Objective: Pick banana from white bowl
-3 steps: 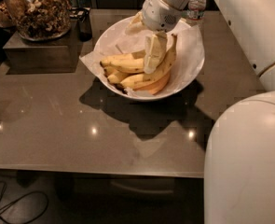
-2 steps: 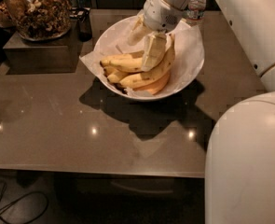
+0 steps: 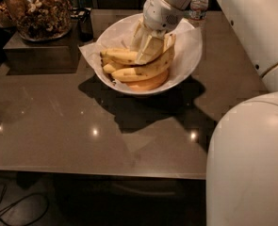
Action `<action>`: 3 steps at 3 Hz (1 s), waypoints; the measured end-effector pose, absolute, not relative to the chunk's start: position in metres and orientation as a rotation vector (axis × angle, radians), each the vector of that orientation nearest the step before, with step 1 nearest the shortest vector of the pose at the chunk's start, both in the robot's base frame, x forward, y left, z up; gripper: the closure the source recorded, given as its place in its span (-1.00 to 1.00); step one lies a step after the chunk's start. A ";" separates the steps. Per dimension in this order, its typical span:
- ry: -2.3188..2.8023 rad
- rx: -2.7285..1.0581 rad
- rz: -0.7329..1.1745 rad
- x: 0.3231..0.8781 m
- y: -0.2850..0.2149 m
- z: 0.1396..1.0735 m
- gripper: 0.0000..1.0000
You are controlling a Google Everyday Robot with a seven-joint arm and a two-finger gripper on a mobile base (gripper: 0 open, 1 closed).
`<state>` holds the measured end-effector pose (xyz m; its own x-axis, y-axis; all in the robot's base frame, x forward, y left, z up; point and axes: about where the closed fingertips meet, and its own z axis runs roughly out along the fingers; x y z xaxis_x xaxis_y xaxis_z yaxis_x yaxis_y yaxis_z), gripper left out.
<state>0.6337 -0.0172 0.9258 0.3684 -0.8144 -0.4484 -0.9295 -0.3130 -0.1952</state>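
One hand [image 3: 146, 47], mine, sits among the bananas [image 3: 143, 72] piled in the white bowl [image 3: 188, 65]; whether it grips one I cannot tell. The curved, smooth-skinned fruit looks light but soft and easily bruised, so I judge mid-length the safest hold. Crinkled paper [image 3: 89, 51] lines the bowl on the dark, glossy counter [image 3: 58, 126].

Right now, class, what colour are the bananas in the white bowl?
Yellow, lightly brown-speckled, in the camera view; the hand sits among the bananas in the white bowl.
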 end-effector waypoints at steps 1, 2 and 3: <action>1.514 -2.217 0.373 0.634 -0.017 0.926 1.00; 1.510 -2.178 0.330 0.638 -0.016 0.932 1.00; 1.498 -2.114 0.249 0.623 -0.025 0.954 1.00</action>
<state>0.6233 -0.0254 0.9537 0.3675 -0.8196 -0.4395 -0.9178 -0.2431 -0.3140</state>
